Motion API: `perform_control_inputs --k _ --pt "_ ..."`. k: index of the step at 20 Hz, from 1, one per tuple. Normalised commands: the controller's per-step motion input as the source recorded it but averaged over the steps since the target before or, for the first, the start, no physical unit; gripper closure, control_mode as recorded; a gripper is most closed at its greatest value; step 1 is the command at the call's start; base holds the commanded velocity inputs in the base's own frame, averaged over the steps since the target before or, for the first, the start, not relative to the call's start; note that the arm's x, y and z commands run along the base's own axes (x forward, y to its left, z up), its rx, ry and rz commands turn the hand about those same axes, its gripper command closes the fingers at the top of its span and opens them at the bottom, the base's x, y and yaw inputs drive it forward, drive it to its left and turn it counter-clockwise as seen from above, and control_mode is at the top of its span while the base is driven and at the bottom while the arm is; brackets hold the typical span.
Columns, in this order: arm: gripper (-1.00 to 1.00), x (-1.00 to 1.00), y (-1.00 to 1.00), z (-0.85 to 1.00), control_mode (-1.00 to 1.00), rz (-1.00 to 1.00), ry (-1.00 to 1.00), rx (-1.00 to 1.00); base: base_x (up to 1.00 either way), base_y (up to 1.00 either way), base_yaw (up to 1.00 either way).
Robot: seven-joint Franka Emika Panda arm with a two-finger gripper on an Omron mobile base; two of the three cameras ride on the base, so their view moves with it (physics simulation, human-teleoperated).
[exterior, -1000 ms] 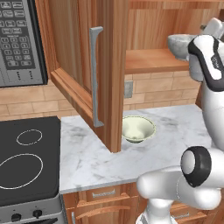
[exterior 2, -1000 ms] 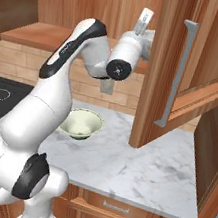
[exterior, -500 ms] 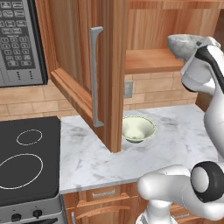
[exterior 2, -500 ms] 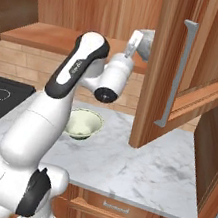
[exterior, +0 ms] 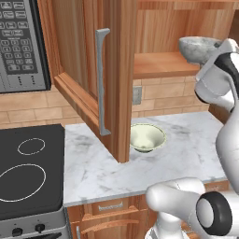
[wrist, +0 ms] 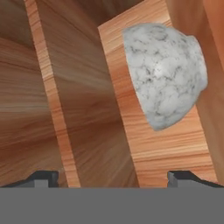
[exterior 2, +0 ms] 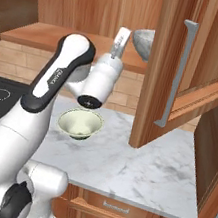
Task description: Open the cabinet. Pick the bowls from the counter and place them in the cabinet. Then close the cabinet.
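Sitting near shelf front edge, grey speckled bowl, gripper jaws wide apart, holding nothing

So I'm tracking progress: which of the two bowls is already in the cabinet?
The grey-white speckled bowl sits on the cabinet shelf, just ahead of the open gripper. The cream-green bowl is on the counter.

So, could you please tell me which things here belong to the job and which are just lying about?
Job:
- cabinet, doors open
- grey speckled bowl on its shelf
- cream-green bowl on the counter
- open gripper

Lying about:
- microwave
- stove top
- drawers
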Motion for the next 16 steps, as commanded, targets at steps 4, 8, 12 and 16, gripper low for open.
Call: perform_control_inputs --k 4,8,12,16 --pt "-1.0 -0.84 0.0 0.71 -1.0 0.0 0.21 -0.07 0.0 0.0 0.0" --pt "-1.0 -0.67 -0.01 0.72 -1.0 0.0 0.49 -0.06 0.0 0.0 0.0" --pt "-1.0 -0.57 -0.04 0.88 -1.0 0.0 0.6 -0.08 0.0 0.0 0.0" --pt "-1.0 -0.58 -0.12 0.96 -1.0 0.0 0.58 -0.07 0.0 0.0 0.0"
